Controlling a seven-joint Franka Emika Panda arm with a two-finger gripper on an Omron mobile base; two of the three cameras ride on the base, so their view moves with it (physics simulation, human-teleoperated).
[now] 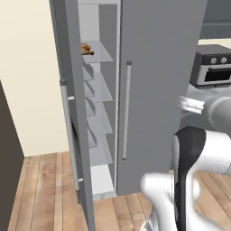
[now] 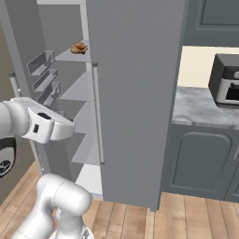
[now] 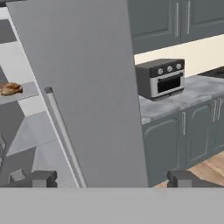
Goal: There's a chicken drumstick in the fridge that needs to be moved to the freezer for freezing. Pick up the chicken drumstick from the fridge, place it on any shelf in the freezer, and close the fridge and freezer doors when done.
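Chicken drumstick (image 3: 11, 89) | rested on freezer (image 1: 100, 117) shelf, up-left of fingers (image 3: 43, 178) | gripper (image 3: 111, 179) released, empty | freezer door (image 1: 74, 135) left open, closing judged pending

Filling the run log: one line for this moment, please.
drumstick: on freezer shelf | fridge door: shut | freezer door: open | fingers: open, empty

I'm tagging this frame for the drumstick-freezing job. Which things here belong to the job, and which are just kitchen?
Job:
chicken drumstick, on a shelf
freezer, narrow compartment, open
freezer door, open
fridge door, shut
gripper, open, empty

Just kitchen:
toaster oven
counter
base cabinets
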